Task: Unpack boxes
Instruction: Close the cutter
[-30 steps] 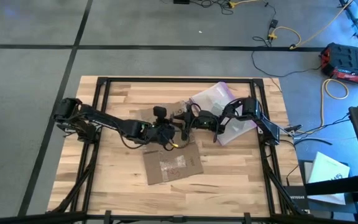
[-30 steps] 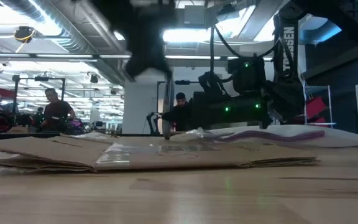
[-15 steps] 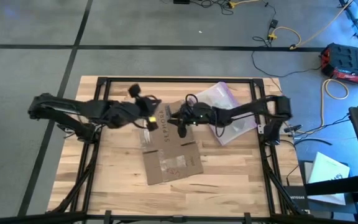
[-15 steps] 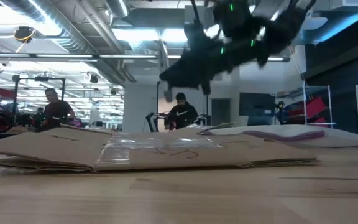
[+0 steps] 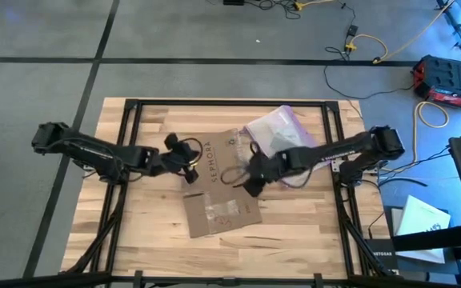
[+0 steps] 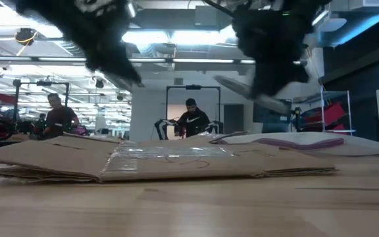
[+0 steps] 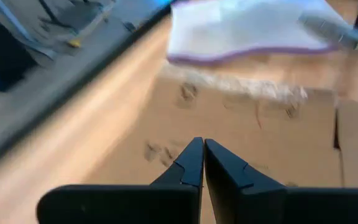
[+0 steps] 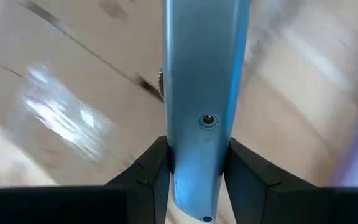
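Cardboard lies flattened near the middle of the desk [image 5: 142,232]: the box [image 5: 218,180] has been opened out into a brown sheet, its black "SEPHORA" lettering facing up near the edge closest to the left arm, and a clear taped patch shows on the panel nearest the desk's front. In the low view the same box [image 6: 156,161] rests flat on the wood, with the glossy tape catching the light. Just beyond the box, toward the far right of the desk, sits a clear plastic bag [image 5: 277,128] with a purple edge, partly overlapped by the right arm. The left gripper [image 5: 189,162] hangs at the box's left edge beside the lettering, its jaws pressed together with nothing between them, as the left wrist view shows over the cardboard [image 7: 197,163]. The right gripper [image 5: 253,178] hovers over the right part of the flattened box, and its jaws pinch a slim grey-blue knife-like tool [image 8: 204,93] that runs straight out between the fingers, above cardboard and the shiny tape. Whether the tool's tip touches the box cannot be told. In the room behind the desk, two people [image 6: 193,122] are visible far off.
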`<state>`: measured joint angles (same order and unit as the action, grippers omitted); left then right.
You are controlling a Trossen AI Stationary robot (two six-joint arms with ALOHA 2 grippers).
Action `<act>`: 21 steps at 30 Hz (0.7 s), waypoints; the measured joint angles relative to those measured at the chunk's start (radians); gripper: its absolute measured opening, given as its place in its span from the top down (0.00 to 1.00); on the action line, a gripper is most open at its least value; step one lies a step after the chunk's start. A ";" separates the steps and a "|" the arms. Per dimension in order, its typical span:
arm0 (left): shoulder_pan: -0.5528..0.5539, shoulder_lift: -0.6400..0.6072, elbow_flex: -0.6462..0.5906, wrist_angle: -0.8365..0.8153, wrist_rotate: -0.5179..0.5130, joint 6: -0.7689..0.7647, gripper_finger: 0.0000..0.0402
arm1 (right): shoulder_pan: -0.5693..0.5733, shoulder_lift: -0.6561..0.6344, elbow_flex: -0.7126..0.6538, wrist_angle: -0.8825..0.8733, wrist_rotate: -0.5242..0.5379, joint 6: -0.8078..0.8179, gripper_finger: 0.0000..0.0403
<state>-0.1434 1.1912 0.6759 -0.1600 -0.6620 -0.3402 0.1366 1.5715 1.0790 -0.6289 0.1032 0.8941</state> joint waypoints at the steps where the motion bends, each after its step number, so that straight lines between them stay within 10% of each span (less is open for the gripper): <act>1: -0.003 0.000 -0.042 0.044 0.020 -0.019 1.00 | 0.023 0.000 0.000 -0.048 0.020 0.034 0.74; 21: 0.034 0.022 -0.326 0.315 0.112 0.195 1.00 | 0.280 -0.001 -0.163 0.004 0.034 0.631 0.74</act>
<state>-0.1099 1.2128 0.3500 0.1552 -0.5503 -0.1451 0.4169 1.5707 0.9160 -0.6245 0.1368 1.5246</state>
